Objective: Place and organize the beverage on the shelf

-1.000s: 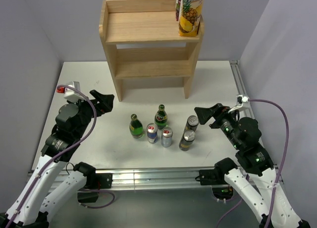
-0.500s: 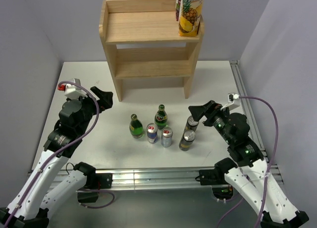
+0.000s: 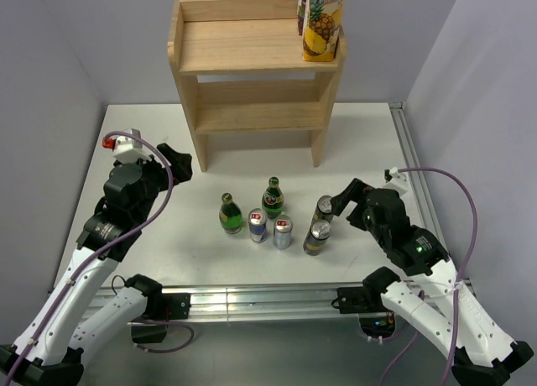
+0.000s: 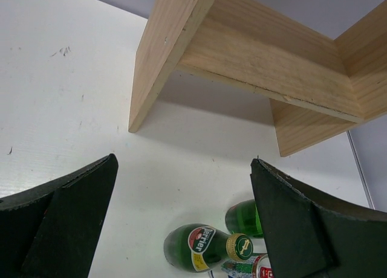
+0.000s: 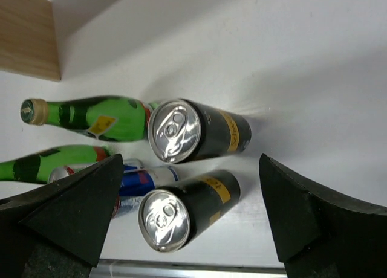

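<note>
The wooden shelf (image 3: 252,59) stands at the back of the table. Six drinks stand upright in a cluster in front of it: two green bottles (image 3: 230,214) (image 3: 273,198), two blue-and-silver cans (image 3: 258,226) (image 3: 283,232) and two black cans (image 3: 325,210) (image 3: 316,237). My right gripper (image 3: 346,200) hangs open just right of the black cans; its wrist view looks down on both black cans (image 5: 205,133) (image 5: 187,208) between the wide jaws. My left gripper (image 3: 176,161) is open and empty, left of the cluster near the shelf's left leg; a green bottle (image 4: 193,248) shows below it.
A pineapple juice carton (image 3: 323,21) stands on the shelf's top right corner. The shelf's left side panel (image 4: 160,54) is close ahead of the left gripper. A metal rail (image 3: 252,298) runs along the table's near edge.
My right arm has swung in and tipped down over the two black cans. The left gripper has drifted a little toward the shelf. Both stay open; the drinks have not moved.
</note>
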`<state>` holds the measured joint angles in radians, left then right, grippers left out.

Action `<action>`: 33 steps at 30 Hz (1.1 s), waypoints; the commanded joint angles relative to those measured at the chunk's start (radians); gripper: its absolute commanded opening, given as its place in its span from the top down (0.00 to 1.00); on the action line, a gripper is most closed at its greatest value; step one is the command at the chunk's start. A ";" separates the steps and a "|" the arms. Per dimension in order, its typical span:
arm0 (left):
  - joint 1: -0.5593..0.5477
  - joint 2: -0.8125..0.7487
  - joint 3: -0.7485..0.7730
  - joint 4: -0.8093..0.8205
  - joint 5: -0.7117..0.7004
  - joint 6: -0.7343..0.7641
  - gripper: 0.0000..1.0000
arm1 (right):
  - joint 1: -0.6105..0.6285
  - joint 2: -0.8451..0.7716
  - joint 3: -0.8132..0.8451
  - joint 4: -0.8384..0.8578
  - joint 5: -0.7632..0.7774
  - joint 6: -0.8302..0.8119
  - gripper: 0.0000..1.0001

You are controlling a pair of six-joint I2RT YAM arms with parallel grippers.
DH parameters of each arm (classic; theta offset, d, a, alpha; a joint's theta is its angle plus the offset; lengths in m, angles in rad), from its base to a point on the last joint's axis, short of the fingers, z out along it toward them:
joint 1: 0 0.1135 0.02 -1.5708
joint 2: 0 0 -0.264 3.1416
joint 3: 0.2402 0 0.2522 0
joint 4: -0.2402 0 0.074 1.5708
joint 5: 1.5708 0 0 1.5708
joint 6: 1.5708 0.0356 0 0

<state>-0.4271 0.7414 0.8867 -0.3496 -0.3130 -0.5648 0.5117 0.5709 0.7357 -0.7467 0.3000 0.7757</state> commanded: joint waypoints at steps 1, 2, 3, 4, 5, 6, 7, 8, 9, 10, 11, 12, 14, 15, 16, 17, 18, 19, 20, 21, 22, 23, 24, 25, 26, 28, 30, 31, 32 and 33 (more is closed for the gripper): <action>-0.002 -0.013 -0.002 0.023 0.002 0.013 0.02 | 0.051 0.014 0.016 -0.085 0.048 0.100 0.00; -0.004 -0.013 -0.003 0.023 0.003 0.011 0.02 | 0.059 0.015 0.021 -0.088 0.047 0.111 0.00; -0.002 -0.014 -0.005 0.021 0.005 0.011 0.02 | 0.071 0.015 0.019 -0.092 0.045 0.135 0.00; -0.004 -0.016 -0.005 0.020 0.008 0.009 0.02 | 0.100 0.017 0.018 -0.101 0.042 0.151 0.00; -0.004 -0.017 -0.005 0.020 0.005 0.008 0.02 | 0.117 0.017 0.013 -0.105 0.039 0.164 0.00; -0.004 -0.020 -0.006 0.018 0.005 0.008 0.02 | 0.137 0.026 0.011 -0.112 0.037 0.203 0.00; -0.004 -0.022 -0.006 0.020 0.006 0.006 0.03 | 0.183 0.030 0.008 -0.129 0.048 0.224 0.00; -0.002 -0.030 -0.006 0.020 0.008 0.006 0.03 | 0.214 0.035 0.004 -0.131 0.054 0.246 0.00; -0.004 -0.031 -0.011 0.021 0.009 0.006 0.03 | 0.250 0.043 0.002 -0.135 0.063 0.294 0.00; -0.004 -0.037 -0.011 0.026 0.012 0.006 0.03 | 0.331 0.050 0.002 -0.140 0.091 0.315 0.00; -0.004 -0.039 -0.011 0.026 0.015 0.006 0.03 | 0.379 0.061 0.011 -0.152 0.117 0.339 0.00; -0.004 -0.042 -0.014 0.026 0.017 0.006 0.03 | 0.430 0.091 0.027 -0.180 0.164 0.408 0.00; -0.004 -0.043 -0.011 0.023 0.020 0.005 0.03 | 0.597 0.128 0.086 -0.271 0.284 0.480 0.00; -0.002 -0.045 -0.011 0.021 0.020 0.003 0.03 | 0.646 0.167 0.117 -0.331 0.310 0.553 0.00; -0.004 -0.048 -0.012 0.020 0.017 0.005 0.03 | 0.690 0.185 0.125 -0.354 0.330 0.586 0.00; -0.004 -0.050 -0.012 0.018 0.021 0.005 0.03 | 0.762 0.205 0.129 -0.380 0.371 0.655 0.00; -0.002 -0.053 -0.014 0.018 0.023 0.003 0.03 | 0.793 0.237 0.120 -0.417 0.382 0.687 0.00; -0.004 -0.059 -0.015 0.018 0.025 0.005 0.03 | 0.818 0.250 0.111 -0.430 0.392 0.718 0.00; -0.004 -0.062 -0.017 0.018 0.026 0.005 0.03 | 0.856 0.260 0.097 -0.434 0.405 0.775 0.00; -0.002 -0.066 -0.018 0.018 0.028 0.003 0.03 | 0.875 0.276 0.079 -0.431 0.412 0.804 0.00; -0.002 -0.073 -0.020 0.018 0.029 0.005 0.03 | 0.890 0.283 0.038 -0.430 0.418 0.832 0.00; -0.004 -0.074 -0.022 0.021 0.034 0.005 0.03 | 0.912 0.302 0.018 -0.428 0.429 0.893 0.00; -0.004 -0.077 -0.023 0.023 0.035 0.005 0.03 | 0.919 0.311 -0.017 -0.430 0.435 0.924 0.00; -0.002 -0.082 -0.023 0.024 0.038 0.005 0.03 | 0.926 0.323 -0.031 -0.427 0.441 0.951 0.00; -0.004 -0.080 -0.025 0.026 0.044 0.006 0.03 | 0.932 0.333 -0.047 -0.424 0.452 1.005 0.00; -0.004 -0.080 -0.025 0.032 0.054 0.008 0.03 | 0.949 0.362 -0.082 -0.415 0.484 1.051 0.00; -0.002 -0.080 -0.022 0.032 0.063 0.011 0.03 | 0.958 0.395 -0.114 -0.404 0.539 1.128 0.00; -0.004 -0.080 -0.022 0.034 0.064 0.011 0.03 | 0.962 0.406 -0.128 -0.389 0.562 1.143 0.00; -0.004 -0.082 -0.022 0.035 0.068 0.011 0.03 | 0.970 0.417 -0.140 -0.376 0.579 1.175 0.00; -0.004 -0.083 -0.023 0.037 0.072 0.016 0.03 | 0.972 0.440 -0.154 -0.335 0.603 1.174 0.00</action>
<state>-0.4271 0.6693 0.8677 -0.3485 -0.2729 -0.5648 1.4670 0.9768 0.6079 -1.1194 0.7479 1.7977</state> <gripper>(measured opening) 0.972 0.998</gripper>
